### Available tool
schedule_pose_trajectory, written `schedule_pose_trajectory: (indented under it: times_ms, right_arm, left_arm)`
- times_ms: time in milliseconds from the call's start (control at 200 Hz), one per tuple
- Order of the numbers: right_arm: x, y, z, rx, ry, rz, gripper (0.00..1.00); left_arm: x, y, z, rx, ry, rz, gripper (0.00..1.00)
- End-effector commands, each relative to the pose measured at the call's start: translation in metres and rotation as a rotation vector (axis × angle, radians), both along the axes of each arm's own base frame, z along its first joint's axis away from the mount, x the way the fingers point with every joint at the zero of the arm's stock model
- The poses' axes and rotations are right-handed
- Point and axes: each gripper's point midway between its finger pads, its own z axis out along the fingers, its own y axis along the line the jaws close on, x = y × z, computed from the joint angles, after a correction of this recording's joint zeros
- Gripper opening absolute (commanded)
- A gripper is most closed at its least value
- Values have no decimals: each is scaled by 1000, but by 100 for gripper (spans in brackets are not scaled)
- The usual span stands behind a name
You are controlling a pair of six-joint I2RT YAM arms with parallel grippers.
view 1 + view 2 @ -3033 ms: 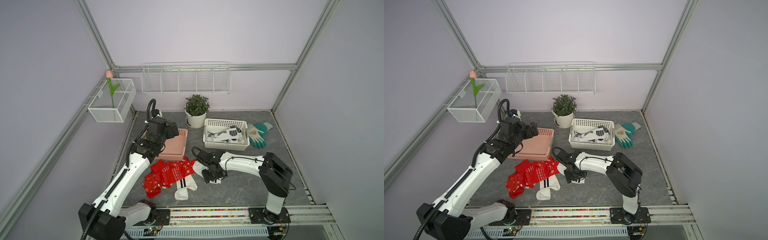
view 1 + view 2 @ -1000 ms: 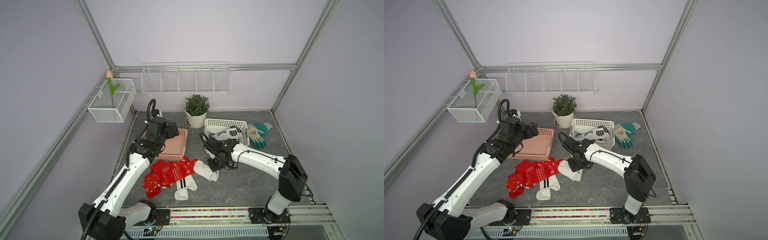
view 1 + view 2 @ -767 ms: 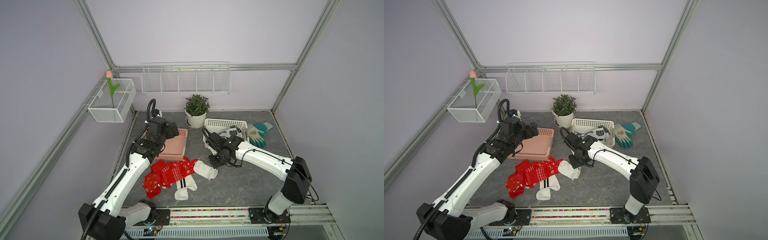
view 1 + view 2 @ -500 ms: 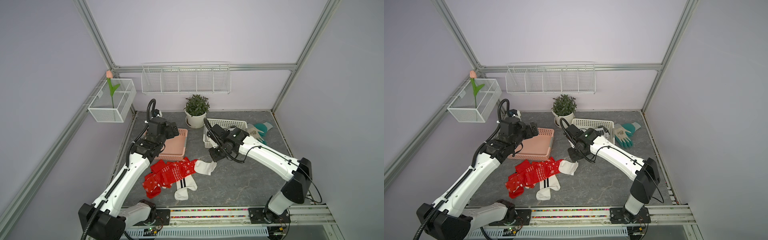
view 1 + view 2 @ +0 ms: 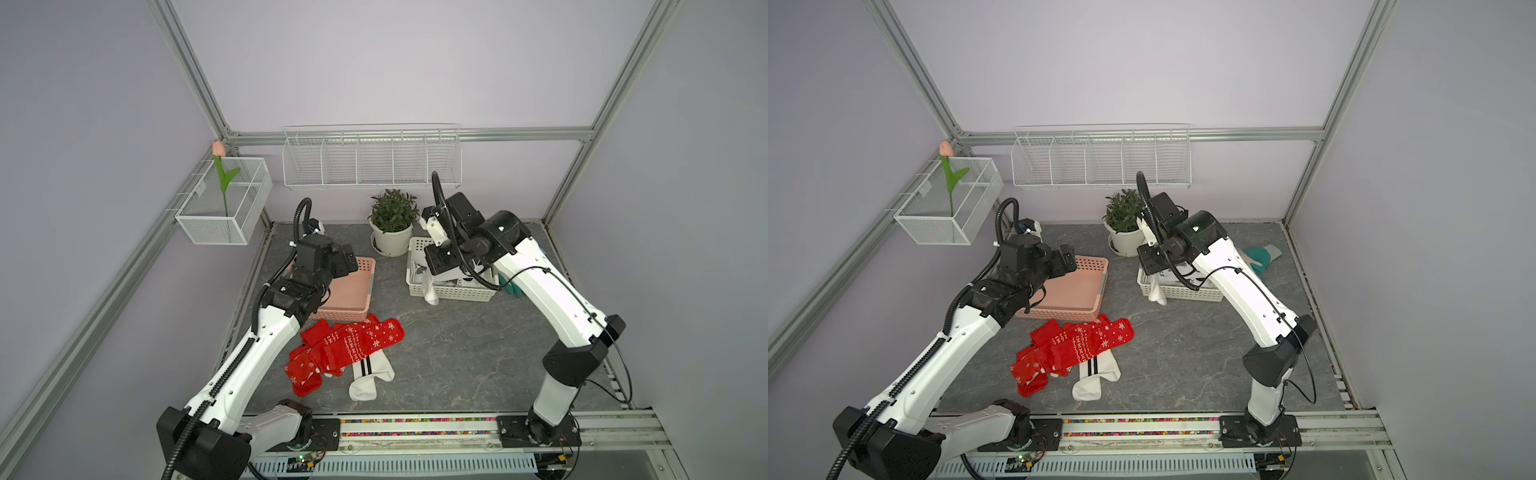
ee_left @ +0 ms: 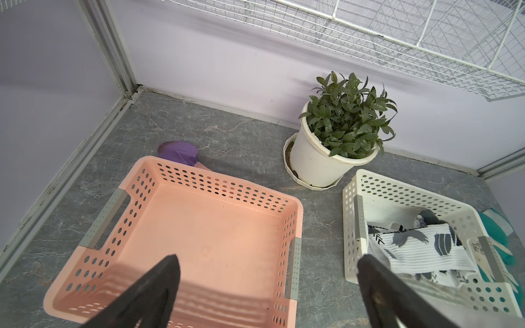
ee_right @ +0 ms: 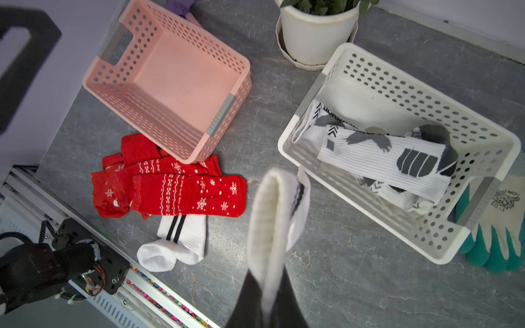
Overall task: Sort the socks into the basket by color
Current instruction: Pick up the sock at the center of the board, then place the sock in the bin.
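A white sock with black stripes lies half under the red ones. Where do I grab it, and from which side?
Probably the plain rounded end of the white sock, nearest the front rail: it lies flat and uncovered, so come straight down. Its striped end runs under a red sock; a pinch there might lift both.

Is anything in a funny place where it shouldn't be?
Yes. One white sock lies partly under the red socks, colours mixed. Teal gloves sit beside the white basket, and something purple hides behind the pink basket.
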Motion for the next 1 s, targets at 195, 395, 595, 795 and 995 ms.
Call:
schedule_pose_trajectory:
  times_ms: [195, 395, 595, 795, 995]
  right_arm:
    - [47, -11, 26, -27, -72, 12, 7]
    - [83, -18, 10, -13, -79, -35, 7]
    - [119, -27, -36, -43, -45, -99, 7]
    - [134, -44, -68, -37, 4, -152, 7]
    - [141, -47, -79, -54, 9, -171, 7]
  left_arm:
    - [-1, -1, 3, -16, -9, -2, 99]
    - [-2, 0, 3, -13, -9, 0, 99]
    - [-3, 1, 6, -13, -17, 3, 99]
    - [-3, 1, 6, -11, -17, 4, 99]
    - [-2, 0, 4, -11, -11, 2, 99]
